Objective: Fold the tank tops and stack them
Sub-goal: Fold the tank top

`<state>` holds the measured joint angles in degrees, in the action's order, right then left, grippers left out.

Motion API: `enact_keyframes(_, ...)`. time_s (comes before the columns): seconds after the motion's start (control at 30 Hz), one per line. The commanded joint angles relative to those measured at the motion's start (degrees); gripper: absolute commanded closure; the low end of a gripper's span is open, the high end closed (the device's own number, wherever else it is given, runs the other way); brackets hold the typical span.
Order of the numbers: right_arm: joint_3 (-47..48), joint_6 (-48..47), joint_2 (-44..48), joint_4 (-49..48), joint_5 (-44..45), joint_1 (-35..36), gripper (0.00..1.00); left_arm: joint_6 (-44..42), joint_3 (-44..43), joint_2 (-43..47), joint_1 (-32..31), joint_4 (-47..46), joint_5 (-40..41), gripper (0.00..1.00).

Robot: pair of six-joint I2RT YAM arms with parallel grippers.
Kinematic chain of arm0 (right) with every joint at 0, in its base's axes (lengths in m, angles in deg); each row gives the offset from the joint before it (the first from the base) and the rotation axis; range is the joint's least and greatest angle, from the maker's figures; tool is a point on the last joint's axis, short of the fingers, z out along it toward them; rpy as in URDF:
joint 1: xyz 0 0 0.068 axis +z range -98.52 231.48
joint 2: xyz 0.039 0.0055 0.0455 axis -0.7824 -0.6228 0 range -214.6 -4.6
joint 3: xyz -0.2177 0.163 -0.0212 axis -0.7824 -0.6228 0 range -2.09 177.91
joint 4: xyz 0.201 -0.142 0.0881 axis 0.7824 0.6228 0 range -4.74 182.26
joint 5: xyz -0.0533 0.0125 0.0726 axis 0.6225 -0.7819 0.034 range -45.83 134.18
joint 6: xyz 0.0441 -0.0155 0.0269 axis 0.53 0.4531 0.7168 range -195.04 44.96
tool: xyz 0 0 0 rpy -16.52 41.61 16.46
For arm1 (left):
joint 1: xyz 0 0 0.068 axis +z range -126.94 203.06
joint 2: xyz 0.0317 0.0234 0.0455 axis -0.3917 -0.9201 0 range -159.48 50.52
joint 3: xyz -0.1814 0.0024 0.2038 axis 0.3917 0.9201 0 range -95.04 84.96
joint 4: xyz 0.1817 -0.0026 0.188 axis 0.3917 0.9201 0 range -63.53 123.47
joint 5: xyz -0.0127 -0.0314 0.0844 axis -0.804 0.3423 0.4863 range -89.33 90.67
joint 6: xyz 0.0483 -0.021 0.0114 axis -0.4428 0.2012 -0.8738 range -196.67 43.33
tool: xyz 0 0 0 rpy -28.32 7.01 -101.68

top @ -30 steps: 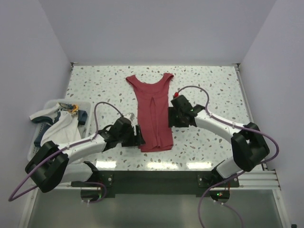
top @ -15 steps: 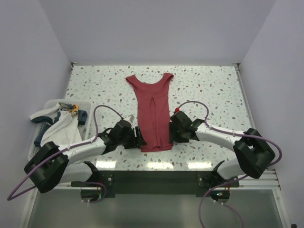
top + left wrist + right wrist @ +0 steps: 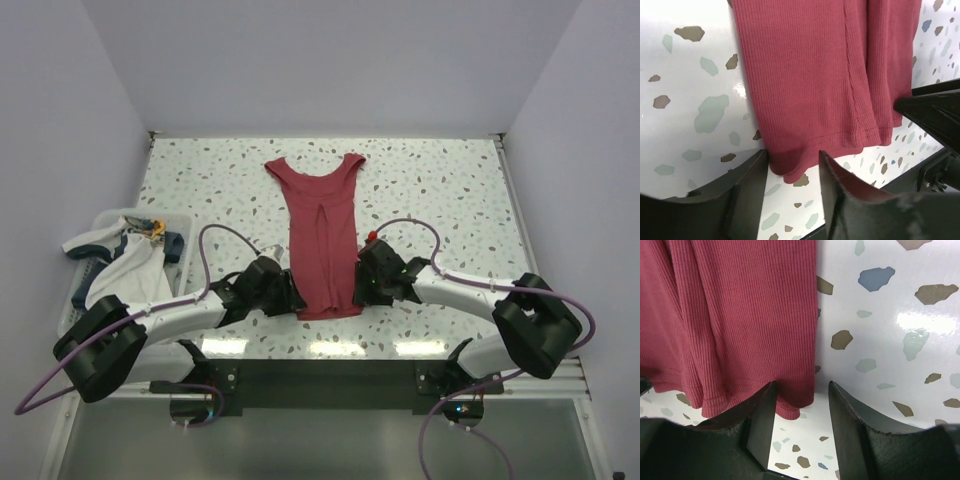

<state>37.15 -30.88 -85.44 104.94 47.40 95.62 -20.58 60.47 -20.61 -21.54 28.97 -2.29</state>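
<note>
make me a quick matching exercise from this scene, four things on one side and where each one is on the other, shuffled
Things:
1 red tank top
2 white tank top
3 left gripper
4 right gripper

Places:
a heaped in the bin at the far left
b open at the red hem's right corner
c laid flat on the table
d open at the red hem's left corner

Pairs: 1-c; 2-a; 3-d; 4-b
</note>
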Motion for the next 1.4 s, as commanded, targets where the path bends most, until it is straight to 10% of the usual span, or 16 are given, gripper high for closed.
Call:
enact_keyframes(0.0, -0.92, 1.63, 1.03, -1.40, -1.11, 0.94, 0.51, 0.24, 3.22, -2.87, -1.10, 9.45, 2.61, 0.53)
enact_keyframes(0.47, -3.39, 3.21, 1.91, -2.10, -1.21, 2.88, 0.64, -1.51, 0.50, -6.64, -3.04, 12.44, 4.81, 0.73)
enact_keyframes(0.73, -3.03, 2.42, 3.40, 0.88, 0.64, 3.84, 0.98, -1.43, 0.58, -6.21, -4.88, 14.37, 4.46, 1.00)
enact_keyframes(1.37, 3.99, 7.26, 13.52, 18.54, 14.26, 19.58, 1.00, 2.10, -7.21, 4.08, -14.12, 29.49, 6.65, 1.00)
